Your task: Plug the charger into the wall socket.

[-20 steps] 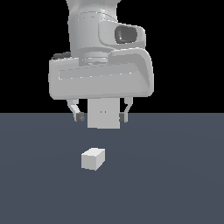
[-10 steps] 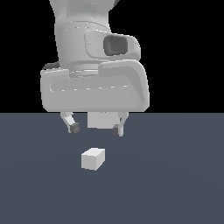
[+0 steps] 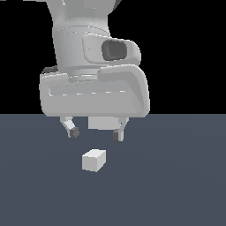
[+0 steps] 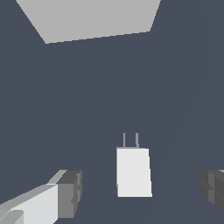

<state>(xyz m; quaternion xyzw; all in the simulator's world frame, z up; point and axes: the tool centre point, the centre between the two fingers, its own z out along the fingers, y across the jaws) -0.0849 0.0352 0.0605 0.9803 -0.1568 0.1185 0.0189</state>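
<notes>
Off-white charger (image 4: 134, 172): lies free on floor, prongs facing wall socket (image 4: 89, 18)
gripper (image 3: 94, 133): I hold it wide above, to straddle the charger

The arm points straight down, its hand (image 3: 94, 133) hanging empty with fingers spread wide.

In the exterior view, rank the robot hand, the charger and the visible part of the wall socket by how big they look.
1. Robot hand, though it may be nearest.
2. and 3. Charger and socket sliver look alike; the socket is mostly hidden.
</notes>
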